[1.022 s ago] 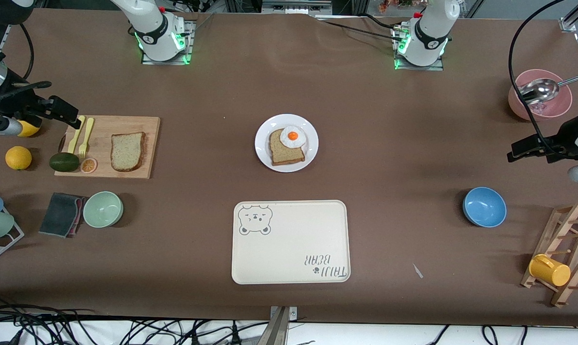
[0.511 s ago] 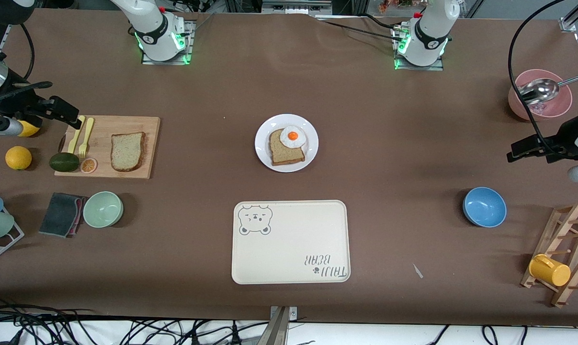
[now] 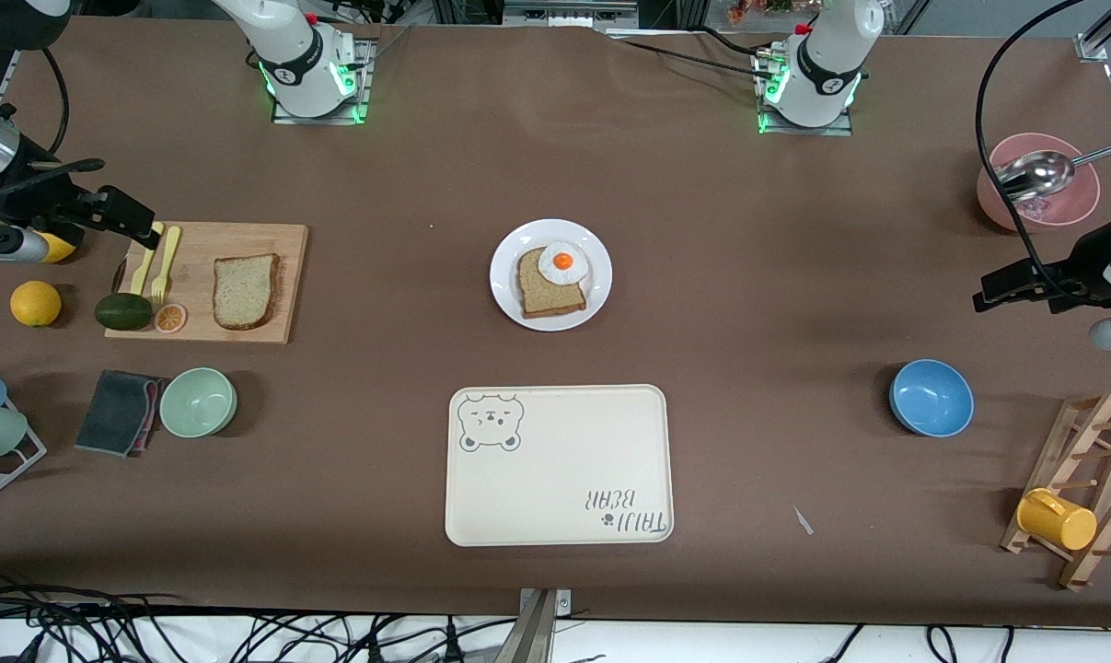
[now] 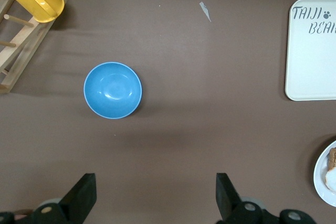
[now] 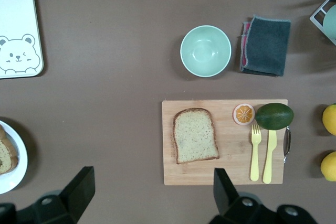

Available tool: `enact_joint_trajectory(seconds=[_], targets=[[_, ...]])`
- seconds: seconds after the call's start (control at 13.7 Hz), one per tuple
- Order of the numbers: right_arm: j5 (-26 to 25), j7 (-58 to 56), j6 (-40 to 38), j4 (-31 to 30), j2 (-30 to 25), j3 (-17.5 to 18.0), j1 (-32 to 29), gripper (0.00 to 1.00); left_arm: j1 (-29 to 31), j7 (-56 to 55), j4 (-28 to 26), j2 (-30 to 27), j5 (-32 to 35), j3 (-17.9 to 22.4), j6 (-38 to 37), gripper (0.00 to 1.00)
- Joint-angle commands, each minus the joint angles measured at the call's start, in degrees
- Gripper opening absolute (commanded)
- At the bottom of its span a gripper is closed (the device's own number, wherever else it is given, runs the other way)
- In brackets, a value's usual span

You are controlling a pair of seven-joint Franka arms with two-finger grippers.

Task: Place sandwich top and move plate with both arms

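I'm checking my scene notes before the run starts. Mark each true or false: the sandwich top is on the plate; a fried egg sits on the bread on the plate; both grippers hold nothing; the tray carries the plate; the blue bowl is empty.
1. The sandwich top is on the plate: false, it lies on the wooden cutting board.
2. A fried egg sits on the darker bread slice on the plate: true.
3. The left gripper and right gripper hold nothing, jaws open: true.
4. The bear tray carries the plate: false, it is bare.
5. The blue bowl is empty: true.
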Motion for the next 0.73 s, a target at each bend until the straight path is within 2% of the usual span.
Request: enact_joint_trajectory(seconds=[0.0, 0.66], targets=[[-0.92, 1.01, -1.01, -0.22, -0.67, 0.21, 0.09, 1.00, 0.01, -0.74, -0.60, -0.66, -1.22, -0.01, -0.16, 1.00], [-0.92, 1.01, -1.46, -0.22, -0.75, 0.30, 0.09, 1.00, -0.96, -1.62, -0.60, 0.05, -1.22, -0.01, 0.19, 1.00]])
